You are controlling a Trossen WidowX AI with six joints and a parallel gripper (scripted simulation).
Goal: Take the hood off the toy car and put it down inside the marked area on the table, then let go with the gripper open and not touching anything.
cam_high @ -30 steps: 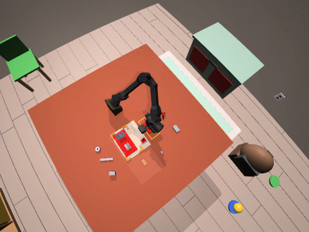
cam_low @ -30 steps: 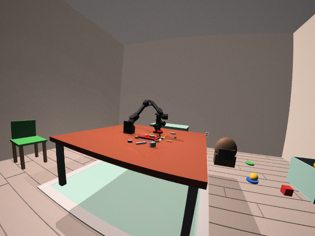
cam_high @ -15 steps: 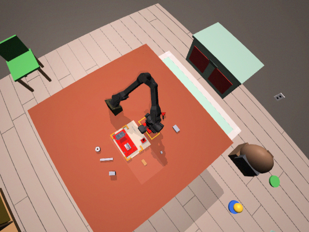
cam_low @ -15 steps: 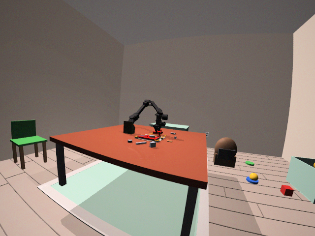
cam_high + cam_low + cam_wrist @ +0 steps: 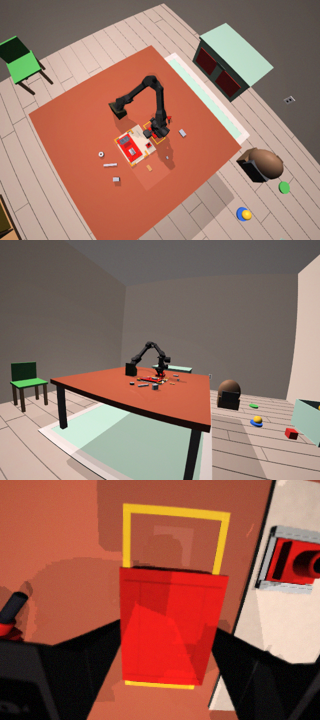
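My gripper [image 5: 154, 131] [image 5: 159, 373] [image 5: 167, 627] is shut on the red hood [image 5: 154, 135] [image 5: 172, 625], with a black finger at each long side. The hood is low over the table, over the near part of the marked area, a yellow outline [image 5: 161, 141] [image 5: 126, 540]. In the wrist view the outline's far end shows beyond the hood, and a strip of its near bar shows past the hood's near edge. Whether the hood touches the table cannot be told. The red toy car [image 5: 125, 149] [image 5: 144, 379] is on a cream board beside the area.
A red part with a black knob [image 5: 148, 145] [image 5: 283, 562] stands on the board near the outline. A red and black piece [image 5: 169, 118] [image 5: 12, 612] lies on the outline's other side. A grey block [image 5: 182, 133], small grey cube [image 5: 167, 157] and tan block [image 5: 149, 168] lie around.
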